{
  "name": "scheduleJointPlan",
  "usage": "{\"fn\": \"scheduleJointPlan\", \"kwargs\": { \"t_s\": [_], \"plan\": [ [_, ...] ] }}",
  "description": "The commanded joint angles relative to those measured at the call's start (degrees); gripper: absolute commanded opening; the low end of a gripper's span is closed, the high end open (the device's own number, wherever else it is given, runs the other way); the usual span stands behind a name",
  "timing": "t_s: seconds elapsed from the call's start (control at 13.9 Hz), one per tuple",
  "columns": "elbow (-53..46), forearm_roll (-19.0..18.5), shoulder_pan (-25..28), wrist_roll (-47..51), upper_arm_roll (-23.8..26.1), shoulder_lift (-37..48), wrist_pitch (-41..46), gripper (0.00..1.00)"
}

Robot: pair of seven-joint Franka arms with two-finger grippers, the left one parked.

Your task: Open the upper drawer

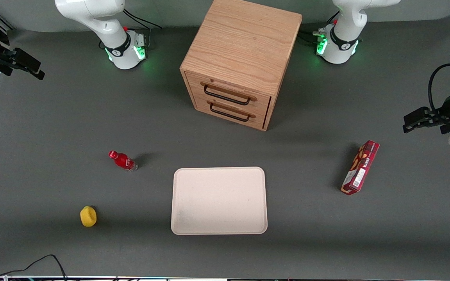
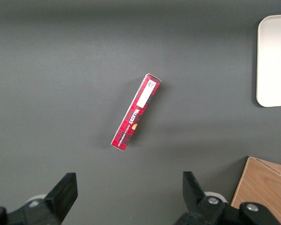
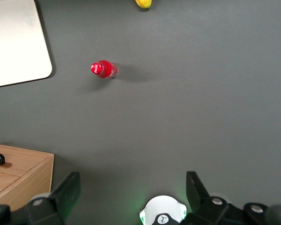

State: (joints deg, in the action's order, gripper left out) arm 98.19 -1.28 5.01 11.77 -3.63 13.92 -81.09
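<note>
Hooking the black handle (image 1: pixel 227 95) of the shut upper drawer (image 1: pixel 231 95) squarely is needed, since the gripper (image 3: pixel 131 194), fingers spread, hangs well away toward the working arm's end.

Readable writing is scarce. The red box (image 2: pixel 136 112) lying on the worktop carries a line of white brand lettering along its face that looks like "WALKERS", though the letters are too small to be sure; next to it sits a white label panel whose print cannot be made out, and at the end of the box a small square code patch, also unreadable. The red bottle (image 1: pixel 123 160) shows a trace of white marking on its label, not legible. Each robot base (image 3: pixel 162 216) bears a small round dark emblem, with no letters to be read.
</note>
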Motion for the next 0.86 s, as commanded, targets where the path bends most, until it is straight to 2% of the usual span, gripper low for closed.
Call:
{"fn": "scheduleJointPlan", "kwargs": {
  "t_s": [0.0,0.29,0.5,0.65,0.79],
  "plan": [
    [-0.90,0.49,-0.18,0.54,-0.06,-0.12,0.93,1.00],
    [-2.39,0.76,-0.09,1.15,-0.06,-0.74,0.93,1.00],
    [-2.83,1.37,1.05,-4.78,0.99,-0.74,1.63,1.00],
    [-3.44,4.08,0.96,-11.22,4.85,-1.17,2.87,1.00],
    [-4.32,8.73,1.05,-11.59,6.61,-2.57,2.61,1.00]
  ]
}}
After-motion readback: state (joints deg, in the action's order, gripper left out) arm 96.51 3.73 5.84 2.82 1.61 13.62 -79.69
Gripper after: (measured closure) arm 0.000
